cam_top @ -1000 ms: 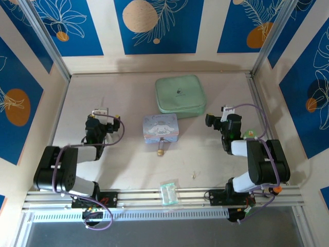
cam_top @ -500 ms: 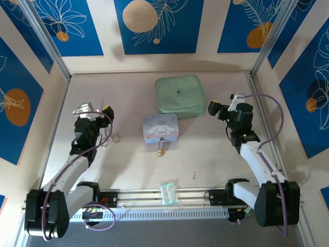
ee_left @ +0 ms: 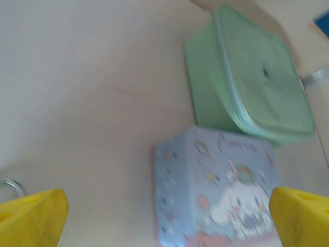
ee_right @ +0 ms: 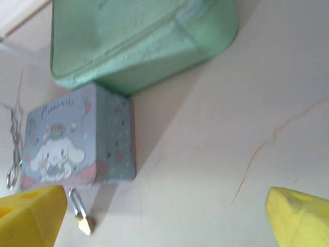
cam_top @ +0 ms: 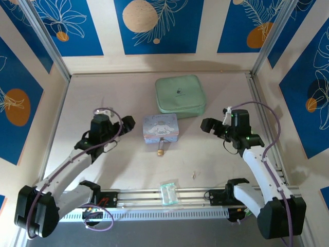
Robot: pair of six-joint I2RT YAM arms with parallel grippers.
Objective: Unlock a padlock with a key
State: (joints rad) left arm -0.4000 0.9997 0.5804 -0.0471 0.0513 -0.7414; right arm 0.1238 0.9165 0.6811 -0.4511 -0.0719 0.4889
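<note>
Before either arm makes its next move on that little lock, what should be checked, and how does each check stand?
1. Padlock in view, beside the cartoon tin: ok.
2. Left gripper open, nothing held: ok.
3. Right gripper open, nothing held: ok.
4. A key in either gripper: not ok.
5. Where the key lies: cannot tell; a thin metal ring shows by the left gripper's fingertip, too blurred to judge.

Bright, even overhead light; shadows soft. Top view sharp. Wrist views blurry, esp. left; tin print smeared.
</note>
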